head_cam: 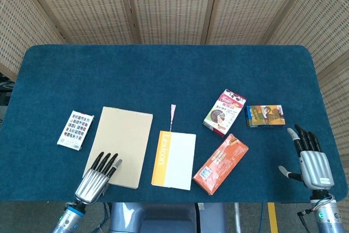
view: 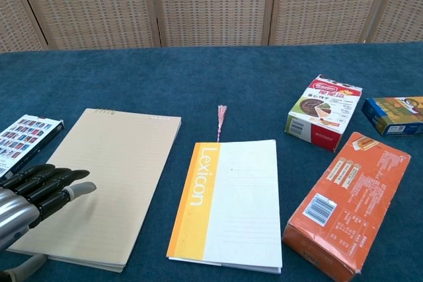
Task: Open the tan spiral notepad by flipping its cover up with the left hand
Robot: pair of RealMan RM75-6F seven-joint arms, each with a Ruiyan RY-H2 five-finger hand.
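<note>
1. The tan spiral notepad (view: 109, 183) lay flat and closed on the near-left part of the blue surface (head_cam: 163, 75), its spiral binding along the far edge.
2. The left hand (view: 36, 193) hovered over the notepad's near-left corner, its dark fingers (view: 63, 186) stretched out side by side and holding nothing; whether they touched the cover could not be told.
3. A small card of coloured squares (head_cam: 75, 130) lay just left of the notepad.
4. A white notebook with an orange spine (view: 228, 206) lay just right of the notepad, with a pink tassel (view: 220, 120) stretching past its far edge.
5. Right of the notebook, an orange packet (view: 347, 206) lay flat and angled near the near edge.
6. Further back stood a red-and-white box (view: 324, 111), with a blue-and-orange box (view: 395, 115) to its right.
7. The right hand (head_cam: 312, 159) hovered over the near-right corner of the surface, well apart from everything, fingers (head_cam: 304, 137) extended and slightly spread, thumb out to the side, holding nothing.
</note>
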